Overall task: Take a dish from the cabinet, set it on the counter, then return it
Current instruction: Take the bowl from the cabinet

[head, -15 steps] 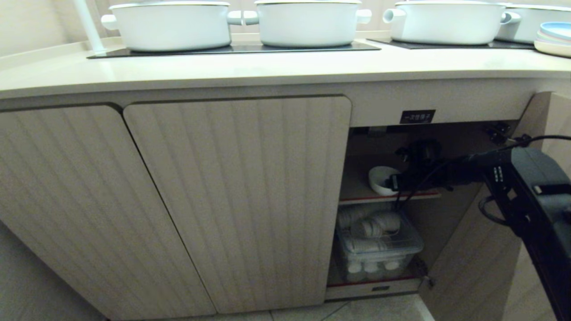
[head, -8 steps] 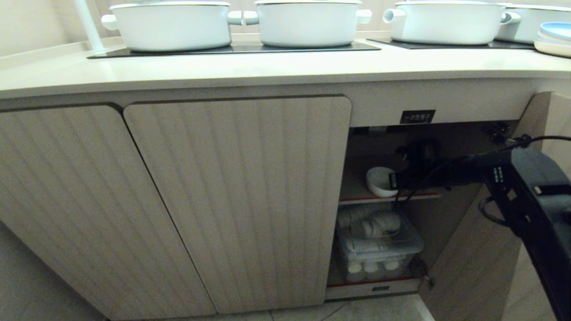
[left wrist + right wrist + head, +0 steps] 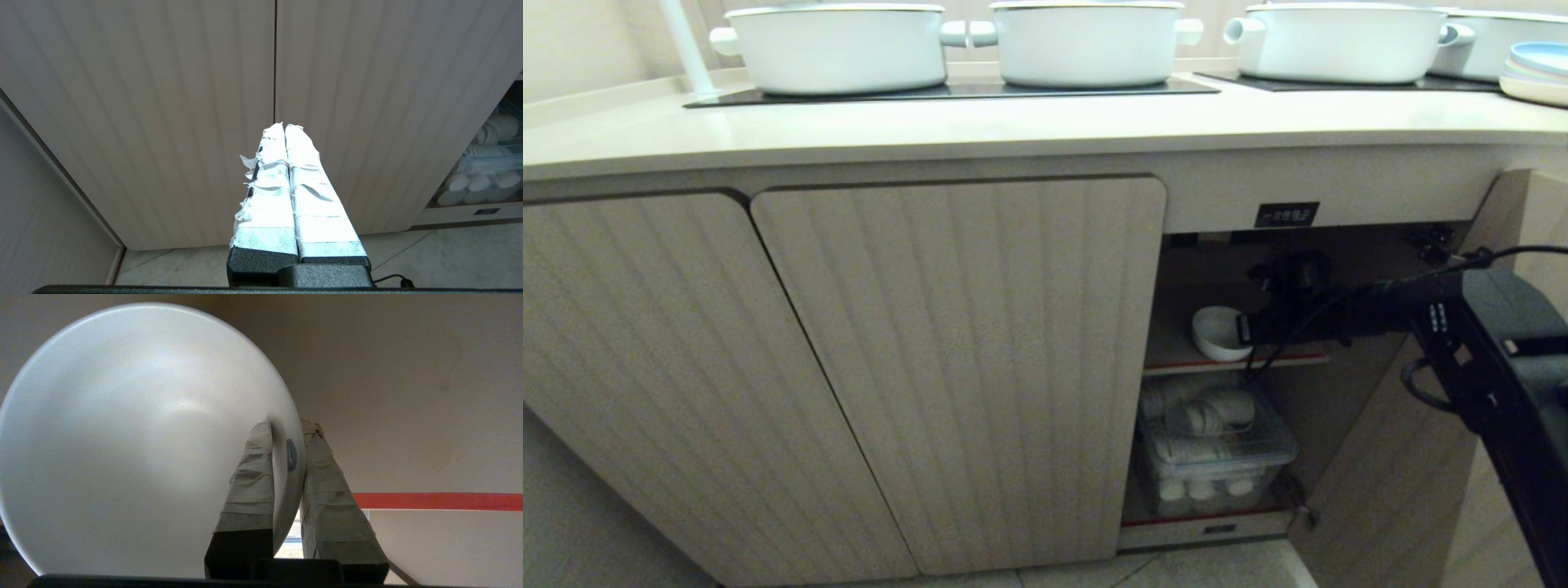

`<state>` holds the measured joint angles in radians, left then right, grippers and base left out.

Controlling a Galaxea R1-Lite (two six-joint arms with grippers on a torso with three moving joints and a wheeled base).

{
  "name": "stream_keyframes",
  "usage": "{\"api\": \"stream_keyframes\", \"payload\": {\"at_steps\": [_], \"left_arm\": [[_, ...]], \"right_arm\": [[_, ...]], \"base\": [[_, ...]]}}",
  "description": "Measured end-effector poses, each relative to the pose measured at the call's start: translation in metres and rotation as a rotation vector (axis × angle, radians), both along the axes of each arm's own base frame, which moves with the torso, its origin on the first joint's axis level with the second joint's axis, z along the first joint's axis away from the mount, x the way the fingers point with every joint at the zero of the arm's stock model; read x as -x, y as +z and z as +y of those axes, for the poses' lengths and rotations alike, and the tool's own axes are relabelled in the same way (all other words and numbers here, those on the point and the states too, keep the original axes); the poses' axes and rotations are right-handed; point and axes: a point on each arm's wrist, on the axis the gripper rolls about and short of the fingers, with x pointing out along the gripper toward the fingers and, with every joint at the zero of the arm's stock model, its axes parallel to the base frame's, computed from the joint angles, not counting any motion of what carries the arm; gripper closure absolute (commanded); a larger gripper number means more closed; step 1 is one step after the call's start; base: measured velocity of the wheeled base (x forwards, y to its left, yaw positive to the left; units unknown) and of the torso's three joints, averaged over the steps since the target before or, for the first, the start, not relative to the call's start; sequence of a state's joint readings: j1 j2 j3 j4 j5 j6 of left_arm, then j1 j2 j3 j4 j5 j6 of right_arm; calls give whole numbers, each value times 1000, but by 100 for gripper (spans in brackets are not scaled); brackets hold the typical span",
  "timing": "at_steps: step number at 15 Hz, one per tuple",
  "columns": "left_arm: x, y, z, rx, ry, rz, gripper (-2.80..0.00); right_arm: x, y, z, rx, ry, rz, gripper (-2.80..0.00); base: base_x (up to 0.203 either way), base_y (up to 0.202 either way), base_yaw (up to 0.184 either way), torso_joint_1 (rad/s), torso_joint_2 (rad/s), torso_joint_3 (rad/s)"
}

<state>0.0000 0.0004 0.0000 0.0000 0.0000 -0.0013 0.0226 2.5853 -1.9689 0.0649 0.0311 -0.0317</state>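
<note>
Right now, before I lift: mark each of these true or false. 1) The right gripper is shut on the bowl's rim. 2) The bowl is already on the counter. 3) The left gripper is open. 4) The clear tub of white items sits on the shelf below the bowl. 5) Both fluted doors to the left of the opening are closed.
1) True: the right gripper pinches the rim of the bowl.
2) False: the bowl is inside the cabinet, at the upper shelf, not on the counter.
3) False: the left gripper is shut, empty.
4) True: the clear tub is below.
5) True.
</note>
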Motion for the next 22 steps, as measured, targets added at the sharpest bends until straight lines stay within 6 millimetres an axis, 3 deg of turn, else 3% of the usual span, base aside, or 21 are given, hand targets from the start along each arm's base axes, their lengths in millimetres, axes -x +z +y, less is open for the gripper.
{"api": "stream_keyframes", "payload": {"at_steps": [22], "left_arm": [[0,0,0,0,0,0,0]], "right_arm": [[9,13,1,-11,-1,-135,0]], "base": [[0,0,0,0,0,0]]}}
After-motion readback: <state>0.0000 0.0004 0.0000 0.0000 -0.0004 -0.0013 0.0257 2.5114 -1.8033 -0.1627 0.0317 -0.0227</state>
